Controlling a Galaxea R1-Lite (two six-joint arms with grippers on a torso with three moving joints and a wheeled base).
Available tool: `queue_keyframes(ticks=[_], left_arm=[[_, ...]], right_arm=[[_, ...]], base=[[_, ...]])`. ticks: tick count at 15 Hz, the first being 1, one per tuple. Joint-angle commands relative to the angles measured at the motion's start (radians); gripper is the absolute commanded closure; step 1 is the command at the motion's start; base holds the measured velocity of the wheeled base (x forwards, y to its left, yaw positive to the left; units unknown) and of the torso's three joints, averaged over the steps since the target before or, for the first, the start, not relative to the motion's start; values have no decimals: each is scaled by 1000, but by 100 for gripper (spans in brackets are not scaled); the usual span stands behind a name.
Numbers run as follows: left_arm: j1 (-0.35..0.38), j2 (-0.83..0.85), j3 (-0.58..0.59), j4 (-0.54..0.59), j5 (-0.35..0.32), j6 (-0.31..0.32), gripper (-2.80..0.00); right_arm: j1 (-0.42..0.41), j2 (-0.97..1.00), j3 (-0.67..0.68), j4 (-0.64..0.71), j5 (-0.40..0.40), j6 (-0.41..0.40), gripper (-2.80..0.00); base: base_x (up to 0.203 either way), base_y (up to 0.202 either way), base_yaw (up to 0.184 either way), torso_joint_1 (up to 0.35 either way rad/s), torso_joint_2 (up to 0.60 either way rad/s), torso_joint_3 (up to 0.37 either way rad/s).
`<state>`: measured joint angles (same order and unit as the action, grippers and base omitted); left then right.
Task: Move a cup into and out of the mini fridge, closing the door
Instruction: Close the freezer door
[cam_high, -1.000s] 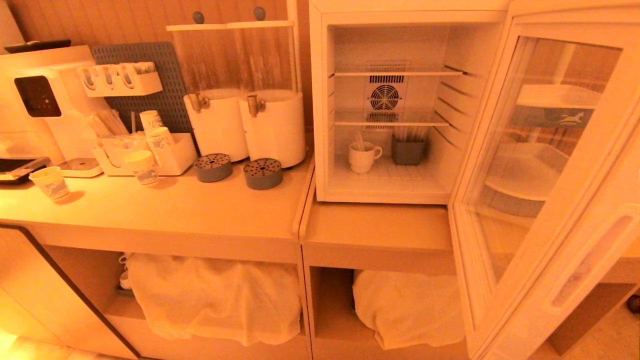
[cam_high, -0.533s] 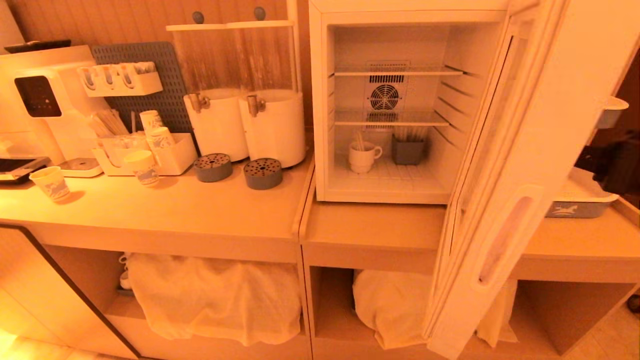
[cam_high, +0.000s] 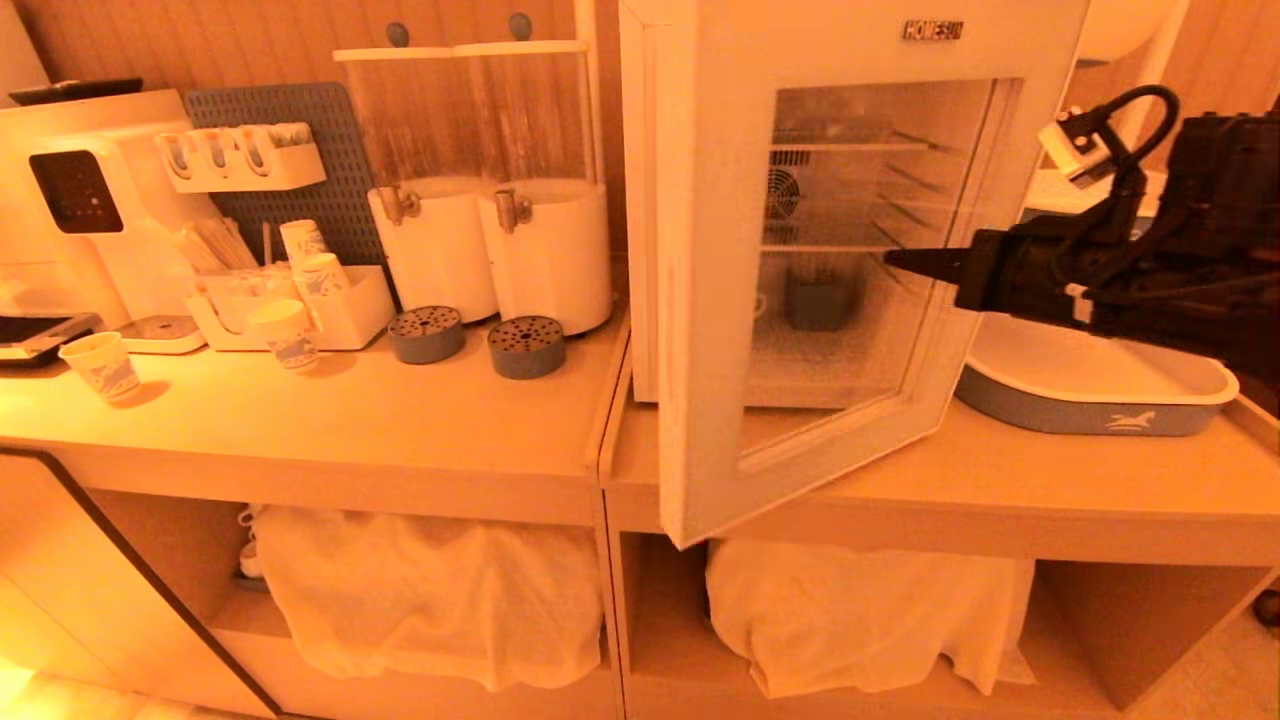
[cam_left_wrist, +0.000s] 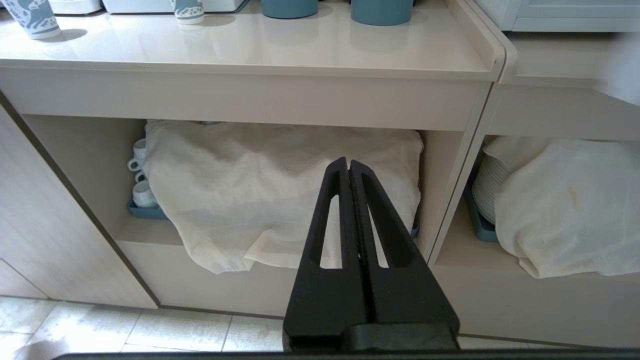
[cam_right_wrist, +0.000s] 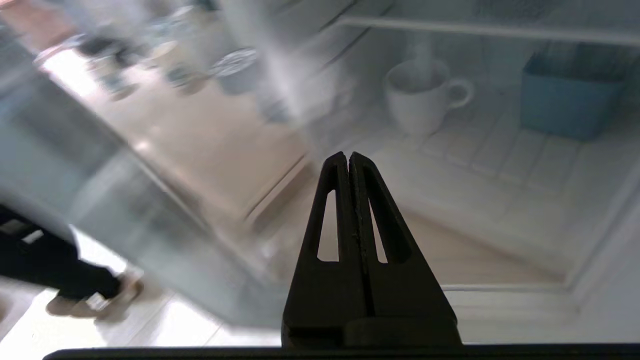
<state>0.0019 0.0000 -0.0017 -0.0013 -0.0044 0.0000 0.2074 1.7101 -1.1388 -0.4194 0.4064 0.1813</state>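
Near edge: smooth beige laminate counter (cam_high: 380, 420) with open cubbies below, each stuffed with a crumpled cream cloth (cam_left_wrist: 280, 190) draped over stacked crockery; small white cups and a blue tray edge peek out beside the cloth in the left wrist view. Left gripper (cam_left_wrist: 348, 162), matte black tapered fingers with slotted cutouts, is pressed together, empty, low in front of the cubbies, out of the head view.

Mid: white-framed door with a large clear glass window (cam_high: 850, 270) stands partly ajar, swung most of the way toward the white boxy mini fridge (cam_high: 640, 200), "HOMESUN" lettering on its top rail. Right gripper (cam_high: 890, 258), black, fingers together and holding nothing, comes in level from the right, its tip at or just off the outer glass; contact cannot be told.

Behind the glass: small squat white ceramic cup with a side handle (cam_right_wrist: 420, 100) sits on the fridge's ribbed white floor, something pale standing in it, a blue-grey square container (cam_right_wrist: 570, 95) just beside it. Cup lies beyond the glass from the right gripper tip, apart from it. In the head view the door frame hides the cup.

Right of the fridge: shallow oval white tray with blue-grey base (cam_high: 1100, 385) on the counter under the right arm.

Far: two white cylindrical drink dispensers (cam_high: 490, 250), grey perforated round drip discs (cam_high: 525, 345), blue-printed paper cups (cam_high: 100, 365), grey pegboard (cam_high: 290, 170), white machine with a black screen (cam_high: 75, 190).
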Motion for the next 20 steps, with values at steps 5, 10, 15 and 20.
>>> queue_keyframes(ticks=[5, 10, 15, 20], left_arm=[[1, 0, 0, 0, 1, -2, 0], [1, 0, 0, 0, 1, -5, 0], [0, 0, 0, 0, 1, -5, 0], [1, 0, 0, 0, 1, -5, 0]], right_arm=[[81, 265, -238, 9, -245, -2, 0], [97, 314, -296, 20, -409, -6, 0], [101, 261, -257, 72, -490, -6, 0], [104, 140, -128, 69, -493, -8, 0]], base=[[0, 0, 0, 0, 0, 0], [0, 0, 0, 0, 0, 0], [0, 0, 0, 0, 0, 0], [0, 0, 0, 0, 0, 0]])
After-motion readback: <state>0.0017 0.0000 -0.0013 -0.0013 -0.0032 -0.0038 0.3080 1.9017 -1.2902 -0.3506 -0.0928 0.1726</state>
